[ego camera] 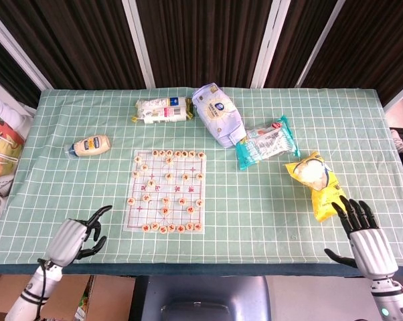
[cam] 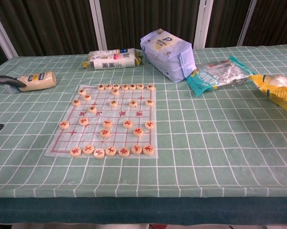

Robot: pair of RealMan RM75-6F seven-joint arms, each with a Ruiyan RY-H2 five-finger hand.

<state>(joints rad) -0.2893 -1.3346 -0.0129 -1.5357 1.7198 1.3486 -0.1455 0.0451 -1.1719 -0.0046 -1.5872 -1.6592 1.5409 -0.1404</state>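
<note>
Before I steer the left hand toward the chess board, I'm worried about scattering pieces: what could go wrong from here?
The left hand hovers open near the chess board, whose loose pieces line the near edge; a sweep could knock them off. The board looks like a thin sheet, so a brush might drag it. The right hand sits close to the yellow bag and could nudge it.

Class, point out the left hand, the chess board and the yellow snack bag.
left hand (ego camera: 77, 235), head view, back of the hand.
chess board (ego camera: 165, 190), head view, middle of the sheet.
yellow snack bag (ego camera: 320, 187), head view, middle of the bag.

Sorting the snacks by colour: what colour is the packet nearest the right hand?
Yellow, with some white: the packet lies just beyond the right hand, clearest in the head view.
</note>
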